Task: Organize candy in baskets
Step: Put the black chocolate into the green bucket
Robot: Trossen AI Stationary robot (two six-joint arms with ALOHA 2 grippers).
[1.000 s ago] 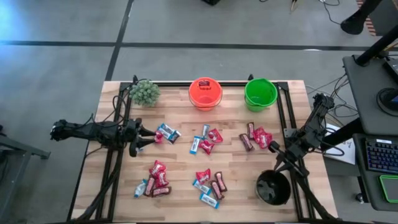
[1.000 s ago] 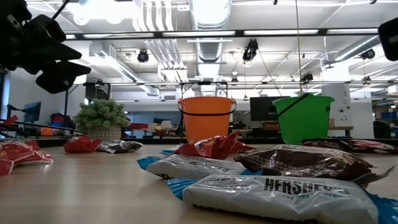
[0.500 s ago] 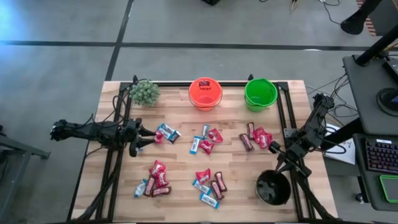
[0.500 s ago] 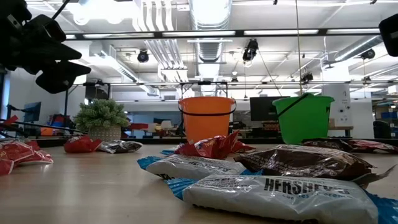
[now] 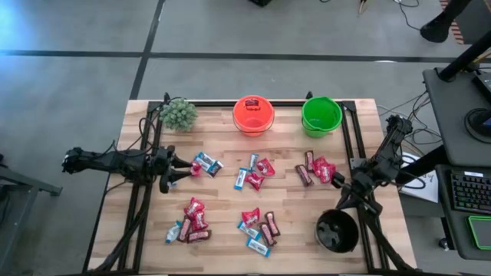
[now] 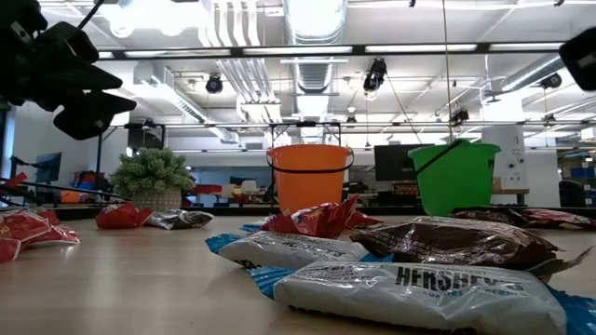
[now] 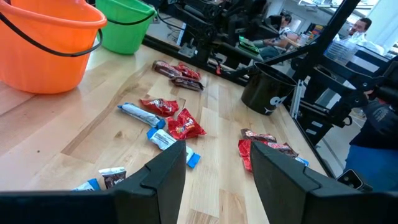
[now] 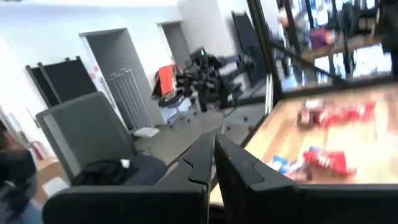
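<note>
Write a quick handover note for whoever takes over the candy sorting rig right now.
Left gripper: open, empty, at the left side of the table beside a small candy cluster.
Right gripper: fingers shut, holding nothing visible, at the right edge above the black basket.
Baskets: orange basket and green basket stand at the far edge, the black one at the near right corner.
Done: something red shows inside the orange basket; the other two look empty.
Left: nearly everything. Candy lies loose in clusters across the table: centre, right, near left and near centre.
</note>
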